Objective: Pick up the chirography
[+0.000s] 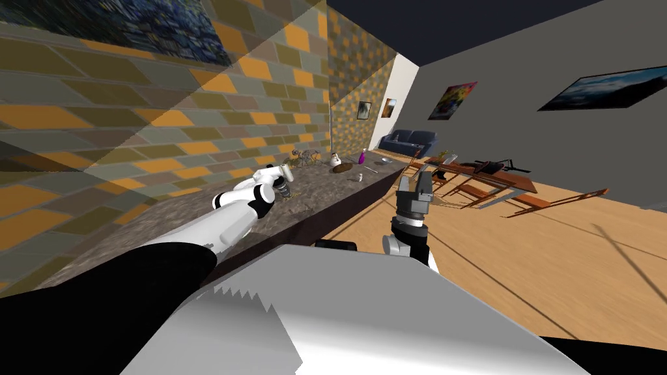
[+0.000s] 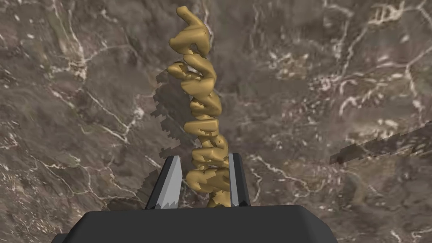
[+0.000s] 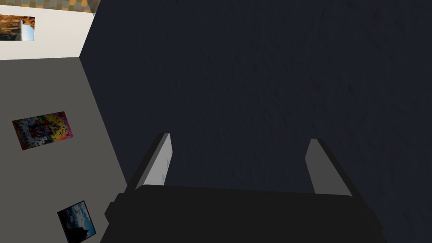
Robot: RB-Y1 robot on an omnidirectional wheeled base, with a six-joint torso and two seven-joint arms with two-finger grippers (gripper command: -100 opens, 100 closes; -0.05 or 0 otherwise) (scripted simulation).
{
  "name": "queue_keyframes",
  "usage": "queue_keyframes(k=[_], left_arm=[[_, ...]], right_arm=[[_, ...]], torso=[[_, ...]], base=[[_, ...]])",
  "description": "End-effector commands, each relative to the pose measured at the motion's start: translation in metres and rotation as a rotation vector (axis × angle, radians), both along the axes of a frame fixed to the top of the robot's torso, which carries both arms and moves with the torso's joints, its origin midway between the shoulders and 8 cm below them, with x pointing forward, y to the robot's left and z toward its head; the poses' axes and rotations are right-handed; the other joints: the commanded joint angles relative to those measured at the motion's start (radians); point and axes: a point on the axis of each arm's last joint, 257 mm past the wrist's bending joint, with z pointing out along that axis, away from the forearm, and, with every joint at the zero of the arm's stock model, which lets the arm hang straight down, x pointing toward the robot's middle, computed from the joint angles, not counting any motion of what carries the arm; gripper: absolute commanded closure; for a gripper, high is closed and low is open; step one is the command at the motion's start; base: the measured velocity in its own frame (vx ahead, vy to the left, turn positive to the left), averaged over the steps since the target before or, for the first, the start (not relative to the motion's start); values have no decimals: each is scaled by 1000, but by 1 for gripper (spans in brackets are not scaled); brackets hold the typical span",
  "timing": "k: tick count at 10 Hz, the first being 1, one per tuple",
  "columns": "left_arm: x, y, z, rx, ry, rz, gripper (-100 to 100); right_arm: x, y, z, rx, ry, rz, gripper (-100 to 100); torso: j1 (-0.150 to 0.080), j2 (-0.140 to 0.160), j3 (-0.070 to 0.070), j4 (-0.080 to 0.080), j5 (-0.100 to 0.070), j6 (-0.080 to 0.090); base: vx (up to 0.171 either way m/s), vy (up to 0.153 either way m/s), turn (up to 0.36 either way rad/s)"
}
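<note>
Left gripper (image 2: 204,157) has its fingers closed narrowly on the near end of the gold, twisted chirography (image 2: 198,84), which stretches away against the brown marbled countertop (image 2: 316,84). Right gripper (image 3: 240,137) hangs spread wide beside the counter.

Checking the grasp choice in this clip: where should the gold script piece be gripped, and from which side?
Grip it at one end, across its narrow width, coming down from above the marbled counter. The gold script piece is a long, thin strip, so its slim sides give opposing faces. The left end effector is shut on its near end that way.
</note>
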Motion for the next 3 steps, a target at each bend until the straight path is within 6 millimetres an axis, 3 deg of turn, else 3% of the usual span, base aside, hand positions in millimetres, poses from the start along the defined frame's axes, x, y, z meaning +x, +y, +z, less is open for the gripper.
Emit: queue_keyframes(k=[1,2,3], left_arm=[[2,-6,0,-2,3,-49,100],[3,-5,0,-2,-3,-25,100],[2,-5,0,-1,-1,-31,0]], right_arm=[[0,0,0,0,0,0,0],[0,0,0,0,0,0,0],[0,0,0,0,0,0,0]], torso=[[0,0,0,0,0,0],[1,1,0,0,0,-3],[3,2,1,0,1,-1]], base=[[37,-60,218],[23,-43,78],[3,-7,-10]])
